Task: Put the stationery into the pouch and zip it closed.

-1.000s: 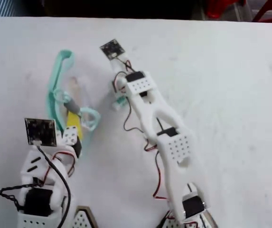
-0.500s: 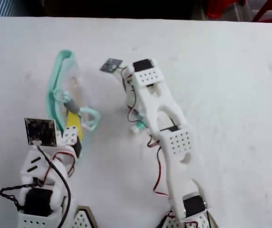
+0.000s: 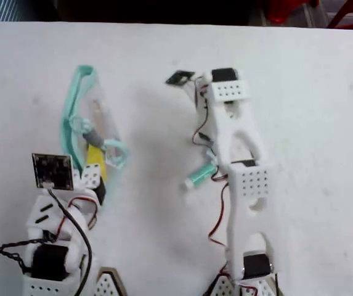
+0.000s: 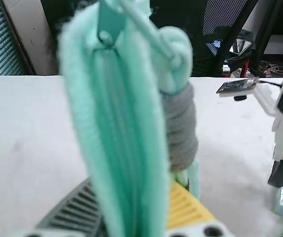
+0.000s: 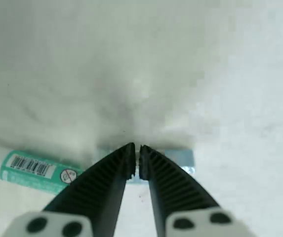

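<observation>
Nearest the arms' bases, the left gripper [image 3: 95, 169] is clamped on the near end of the pouch [image 3: 71, 117], the teal zip edge standing up between its 2 jaws. From here the pouch stretches away across the table [image 3: 312, 92]: clear sides, a soft teal fabric border, the mouth gaping, and a grey wrap around its teal strap.

Just to the right of the pouch's near end lies a teal tube [image 3: 199, 174], on its side and apart from the pouch. It looks light, rigid and smooth, so it is likely to roll or squirt out of a pinch. A hold across its middle, square to its length, seems safest.

Beside the tube, on the side away from the pouch, is 1 small pale blue block [image 5: 183, 160], flat and probably light. It could be taken across its narrow sides.

The right gripper [image 5: 135, 153] points down at that block with its jaws drawn almost together, only a thin slit between them. Whether the tips nip the block's edge I cannot tell.

The pouch itself is limp and will sag. Its far end lies loose on the table, so zipping will likely need the fabric held taut against the pull.
</observation>
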Robot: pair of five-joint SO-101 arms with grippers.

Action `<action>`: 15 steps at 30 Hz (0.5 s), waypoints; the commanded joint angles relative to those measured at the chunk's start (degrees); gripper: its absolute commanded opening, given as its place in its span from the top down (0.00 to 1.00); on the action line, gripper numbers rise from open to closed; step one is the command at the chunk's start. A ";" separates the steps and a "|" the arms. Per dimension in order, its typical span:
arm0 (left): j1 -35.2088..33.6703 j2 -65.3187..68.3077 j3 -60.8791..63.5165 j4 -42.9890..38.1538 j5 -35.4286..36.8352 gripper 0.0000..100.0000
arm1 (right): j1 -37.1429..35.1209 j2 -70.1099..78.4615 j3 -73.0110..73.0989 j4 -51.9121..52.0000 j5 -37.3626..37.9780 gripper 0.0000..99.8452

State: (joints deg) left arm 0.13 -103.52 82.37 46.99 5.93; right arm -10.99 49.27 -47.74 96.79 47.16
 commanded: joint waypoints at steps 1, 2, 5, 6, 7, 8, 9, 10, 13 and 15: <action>-0.04 -0.92 -0.79 -2.02 0.44 0.98 | 0.66 -10.51 -1.49 1.89 -4.84 0.98; -0.04 -0.92 -0.79 -2.02 0.44 0.98 | 0.66 -12.70 -1.05 1.89 -6.86 0.98; -0.04 -0.92 -0.79 -2.02 0.44 0.98 | 0.57 -20.00 4.13 1.89 -12.48 0.98; -0.04 -0.92 -0.79 -2.02 0.44 0.98 | 0.31 -22.55 6.95 1.89 -14.33 0.98; -0.04 -0.92 -0.79 -2.11 0.44 0.98 | 0.13 -25.10 10.46 1.80 -16.26 0.98; 0.04 -0.92 -0.79 -2.11 0.44 0.98 | -0.31 -27.21 13.80 1.80 -17.76 0.98; 0.04 -0.92 -0.79 -2.11 0.44 0.98 | -0.66 -29.49 17.49 1.71 -19.25 0.98; 0.04 -0.92 -0.79 -2.11 0.44 0.98 | -0.75 -31.60 21.10 1.71 -20.48 0.98; 0.04 -0.92 -0.79 -2.11 0.44 0.98 | -0.66 -37.23 31.30 -0.48 -24.53 0.98; 0.04 -0.92 -0.79 -2.11 0.44 0.98 | -0.31 -40.84 37.19 -3.74 -27.87 0.98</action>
State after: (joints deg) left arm 0.13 -103.52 82.37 46.99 5.93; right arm -11.16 15.78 -17.58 96.35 23.34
